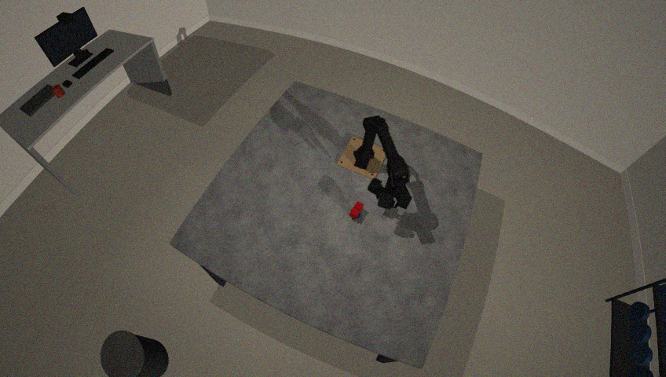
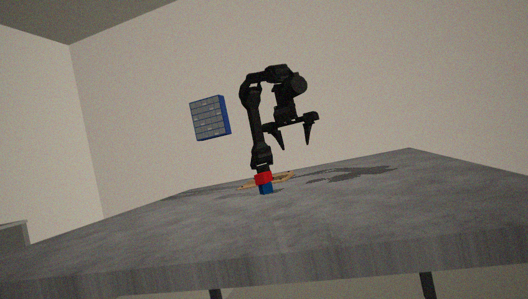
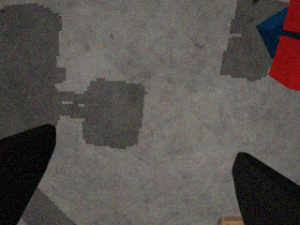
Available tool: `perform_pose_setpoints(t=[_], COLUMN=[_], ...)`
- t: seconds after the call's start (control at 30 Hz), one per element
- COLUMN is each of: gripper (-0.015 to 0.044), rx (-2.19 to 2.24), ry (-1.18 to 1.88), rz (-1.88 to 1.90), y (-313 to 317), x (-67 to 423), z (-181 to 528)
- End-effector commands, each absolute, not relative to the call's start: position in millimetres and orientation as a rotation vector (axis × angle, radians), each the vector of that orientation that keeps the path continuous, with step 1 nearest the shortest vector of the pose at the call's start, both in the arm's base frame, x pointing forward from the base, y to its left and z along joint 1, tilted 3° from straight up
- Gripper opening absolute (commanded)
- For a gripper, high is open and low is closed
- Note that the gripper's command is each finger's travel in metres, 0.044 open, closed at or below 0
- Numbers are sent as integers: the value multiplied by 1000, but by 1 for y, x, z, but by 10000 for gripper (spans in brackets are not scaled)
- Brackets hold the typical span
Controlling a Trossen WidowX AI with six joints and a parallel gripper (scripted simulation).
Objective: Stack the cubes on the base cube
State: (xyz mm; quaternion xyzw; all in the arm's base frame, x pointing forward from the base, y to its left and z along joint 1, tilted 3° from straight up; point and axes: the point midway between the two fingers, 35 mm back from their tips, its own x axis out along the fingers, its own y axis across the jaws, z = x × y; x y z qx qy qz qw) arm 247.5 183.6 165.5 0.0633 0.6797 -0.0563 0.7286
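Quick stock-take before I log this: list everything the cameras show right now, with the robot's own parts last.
Red cubes: two, red, side by side atop the base cube, narrow gap between.
Base cube: one, blue, on the table under the red pair.
Table: one, grey.
Mounting plate: one, tan, under the arm.
Desk: one, grey, room corner, with monitor and keyboard.
Bin: one, dark, on floor.
Drawer cabinet: one, blue, on wall.
Arm: one, black.
Tool: one, black, open, empty, raised beside the stack.
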Motion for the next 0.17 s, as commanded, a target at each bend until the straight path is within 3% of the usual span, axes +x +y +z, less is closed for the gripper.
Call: perform_pose_setpoints(t=[0.0,0.13], gripper=[400,400], rx=[149,149], ry=[1495,1495], rz=[-136,-136], y=[184,184], x=[249,249], z=[166,166])
